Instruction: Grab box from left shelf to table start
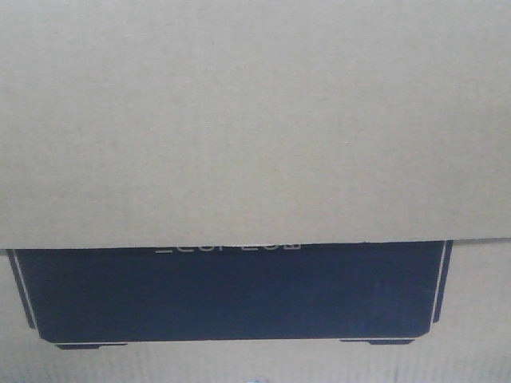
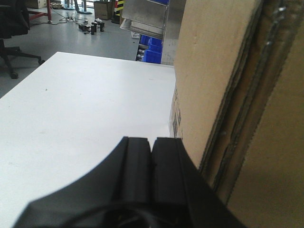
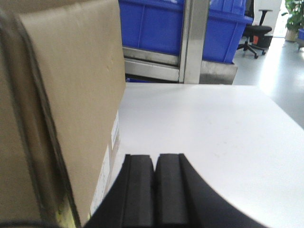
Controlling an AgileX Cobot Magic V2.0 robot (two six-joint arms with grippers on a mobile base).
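The tan cardboard box (image 1: pixel 255 120) fills the front view, its dark blue printed panel (image 1: pixel 231 295) low in the frame. In the left wrist view the box (image 2: pixel 213 71) stands on the white table (image 2: pixel 85 109), to the right of my left gripper (image 2: pixel 151 142), which is shut with nothing between its jaws and lies against the box's side. In the right wrist view the box (image 3: pixel 76 85) stands to the left of my right gripper (image 3: pixel 155 159), also shut and empty, close beside the box's side. The shelf's silver rail and upright (image 3: pixel 190 42) show behind the table.
Blue plastic bins (image 3: pixel 156 23) sit on the rack behind the table. Office chairs stand on the floor at the far left (image 2: pixel 12 28) and far right (image 3: pixel 254 33). Small items lie on the floor (image 2: pixel 92 26) beyond the table.
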